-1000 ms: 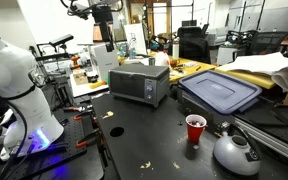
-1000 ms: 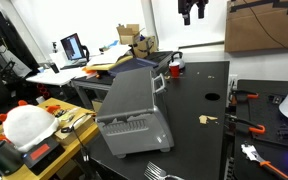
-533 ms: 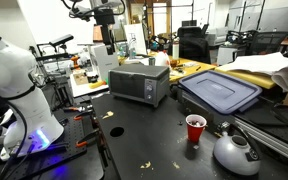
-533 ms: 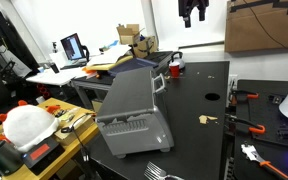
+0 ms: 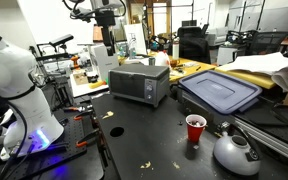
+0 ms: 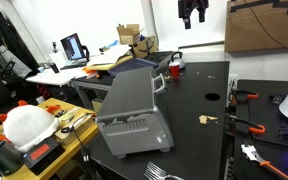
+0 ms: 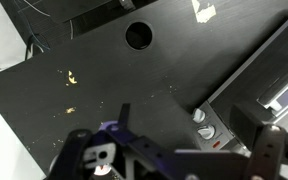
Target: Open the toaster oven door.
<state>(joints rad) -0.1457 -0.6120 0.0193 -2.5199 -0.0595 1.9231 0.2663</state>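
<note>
The toaster oven (image 5: 139,83) is a small silver-grey box on the black table. It also shows in an exterior view (image 6: 132,108) from the side and in the wrist view (image 7: 246,95) at the right edge, with two white knobs (image 7: 209,125). Its door (image 5: 133,89), dark glass with a handle bar along the top, is closed. My gripper (image 5: 108,42) hangs high in the air in front of and above the oven, apart from it. It also shows in an exterior view (image 6: 192,18). In the wrist view the gripper (image 7: 189,125) has its fingers spread wide and holds nothing.
A red cup (image 5: 195,128) (image 6: 175,65), a blue-grey lidded bin (image 5: 219,92) and a silver kettle (image 5: 236,150) stand beside the oven. The table has a round hole (image 7: 137,35) (image 6: 211,98). A white robot body (image 5: 14,90) stands at the table's side.
My gripper has stayed almost still above the oven. The oven and its door have not moved.
</note>
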